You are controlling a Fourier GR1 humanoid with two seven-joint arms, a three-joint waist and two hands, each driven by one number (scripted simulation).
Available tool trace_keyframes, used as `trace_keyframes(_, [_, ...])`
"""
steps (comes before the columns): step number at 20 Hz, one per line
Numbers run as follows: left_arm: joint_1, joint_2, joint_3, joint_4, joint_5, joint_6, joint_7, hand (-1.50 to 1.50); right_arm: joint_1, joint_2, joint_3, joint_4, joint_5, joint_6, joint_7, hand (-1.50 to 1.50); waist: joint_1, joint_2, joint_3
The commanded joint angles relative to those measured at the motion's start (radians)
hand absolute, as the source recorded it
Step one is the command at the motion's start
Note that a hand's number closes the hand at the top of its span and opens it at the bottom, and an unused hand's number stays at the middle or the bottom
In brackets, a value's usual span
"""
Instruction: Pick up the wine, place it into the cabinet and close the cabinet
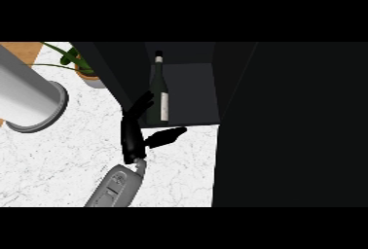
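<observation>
The wine bottle, dark green with a white label, stands upright inside the open dark cabinet, close to its left wall. My left hand is on the counter just in front of the cabinet's opening, below and left of the bottle. Its fingers slant up and to the right along the cabinet's left edge, and the thumb spreads to the right. The hand is open and holds nothing; the fingertips reach the bottle's left side. My right hand does not show.
A big dark panel, seemingly the cabinet's open door, fills the right side down to the lower edge. A grey cylinder lies at the left, with a potted plant behind it. White marble counter spreads at the lower left.
</observation>
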State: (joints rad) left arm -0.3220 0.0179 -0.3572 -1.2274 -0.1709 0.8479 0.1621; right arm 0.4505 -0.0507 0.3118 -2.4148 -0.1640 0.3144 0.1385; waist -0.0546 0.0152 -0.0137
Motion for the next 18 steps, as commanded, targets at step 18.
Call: trace_keyframes(18, [0.184,0.082,-0.093,-0.441,0.241,-0.308,-0.298,-1.5,0.124,-0.047,0.032,-0.177,0.08,-0.067,0.056,-1.5,0.046,-0.02,0.014])
